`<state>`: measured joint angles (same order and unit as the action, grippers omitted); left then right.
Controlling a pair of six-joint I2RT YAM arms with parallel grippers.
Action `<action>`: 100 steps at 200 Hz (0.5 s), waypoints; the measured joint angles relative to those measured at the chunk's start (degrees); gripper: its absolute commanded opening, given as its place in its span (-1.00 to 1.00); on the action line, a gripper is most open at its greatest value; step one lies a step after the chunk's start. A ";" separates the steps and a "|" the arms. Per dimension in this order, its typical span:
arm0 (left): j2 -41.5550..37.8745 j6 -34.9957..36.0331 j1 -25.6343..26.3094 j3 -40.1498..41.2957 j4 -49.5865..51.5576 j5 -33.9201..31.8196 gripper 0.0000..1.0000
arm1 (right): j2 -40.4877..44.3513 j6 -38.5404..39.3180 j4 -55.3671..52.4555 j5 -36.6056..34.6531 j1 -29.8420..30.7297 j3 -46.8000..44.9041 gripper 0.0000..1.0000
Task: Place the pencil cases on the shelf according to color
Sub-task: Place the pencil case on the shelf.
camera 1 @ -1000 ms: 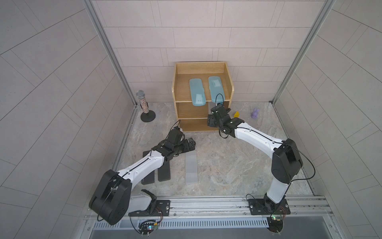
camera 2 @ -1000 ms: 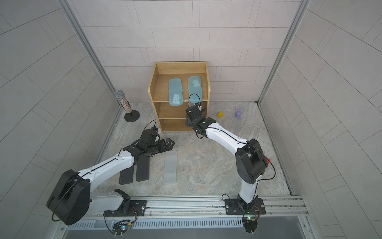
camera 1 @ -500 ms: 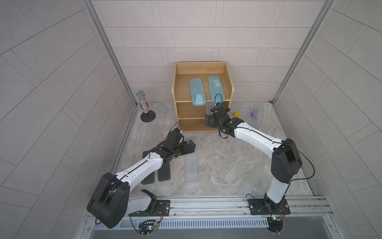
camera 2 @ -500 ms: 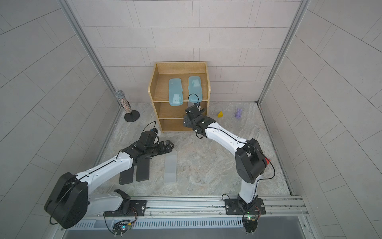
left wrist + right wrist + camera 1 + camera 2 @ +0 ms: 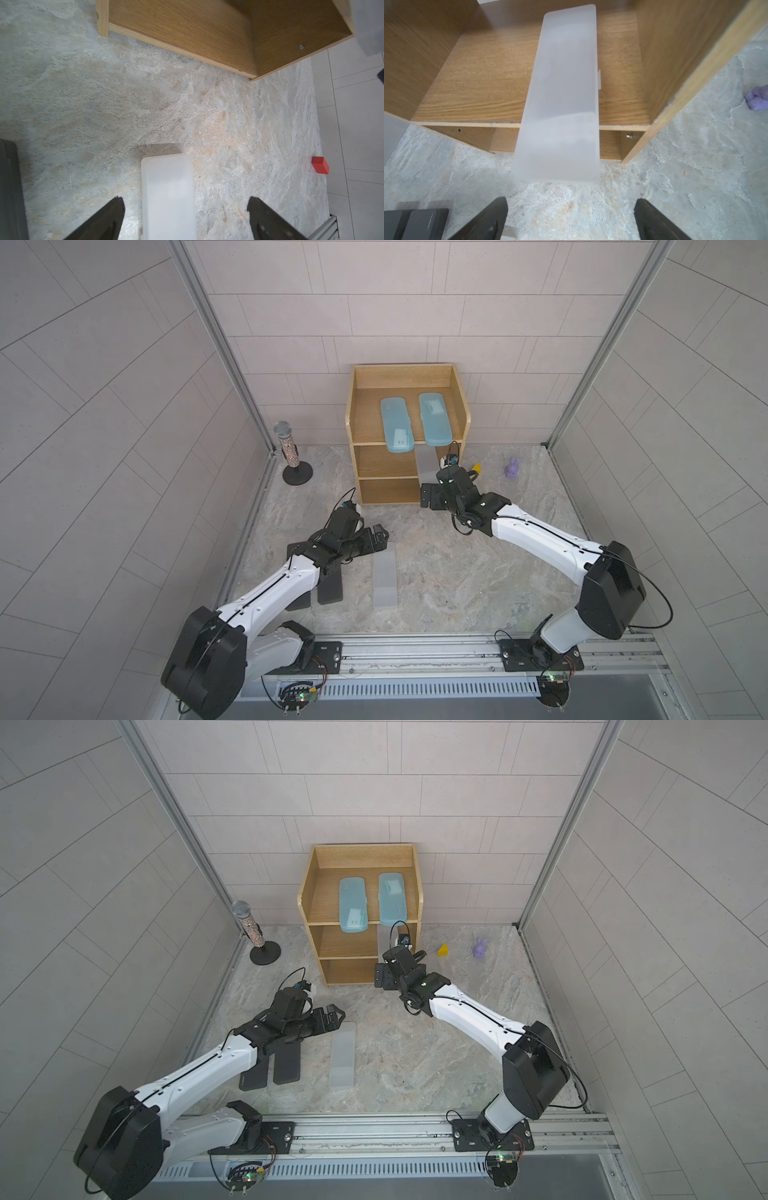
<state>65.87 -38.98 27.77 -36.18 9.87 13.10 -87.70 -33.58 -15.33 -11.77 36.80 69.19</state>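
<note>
The light-wood shelf (image 5: pixel 365 414) stands at the back wall. Two light-blue pencil cases (image 5: pixel 397 423) (image 5: pixel 435 418) lie side by side on its top tier. A frosted pale-grey case (image 5: pixel 562 93) lies on the middle tier with its near end overhanging the front edge. My right gripper (image 5: pixel 571 209) is open just in front of that end, touching nothing. A second frosted case (image 5: pixel 384 580) lies on the floor. My left gripper (image 5: pixel 186 209) hangs open over its far end. Two black cases (image 5: pixel 330 593) (image 5: pixel 300 602) lie partly under the left arm.
A microphone on a round stand (image 5: pixel 291 448) is left of the shelf. A yellow wedge (image 5: pixel 444 950) and a purple figure (image 5: pixel 513 467) sit to its right. A small red block (image 5: pixel 320 165) lies near the right wall. The arms' rail (image 5: pixel 415 651) runs along the front.
My right gripper has opened, let go of the frosted case on the middle tier and drawn back a little. The left gripper has shifted slightly toward the frosted case on the floor.
</note>
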 measured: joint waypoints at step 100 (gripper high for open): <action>1.07 -3.37 1.66 5.01 -0.57 -0.76 0.99 | -3.69 -2.23 3.78 7.54 -3.32 -0.92 0.02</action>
<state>66.94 -42.35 29.43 -31.18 9.30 12.34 -91.39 -35.81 -11.55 -4.23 33.47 68.27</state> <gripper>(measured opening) 0.997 0.512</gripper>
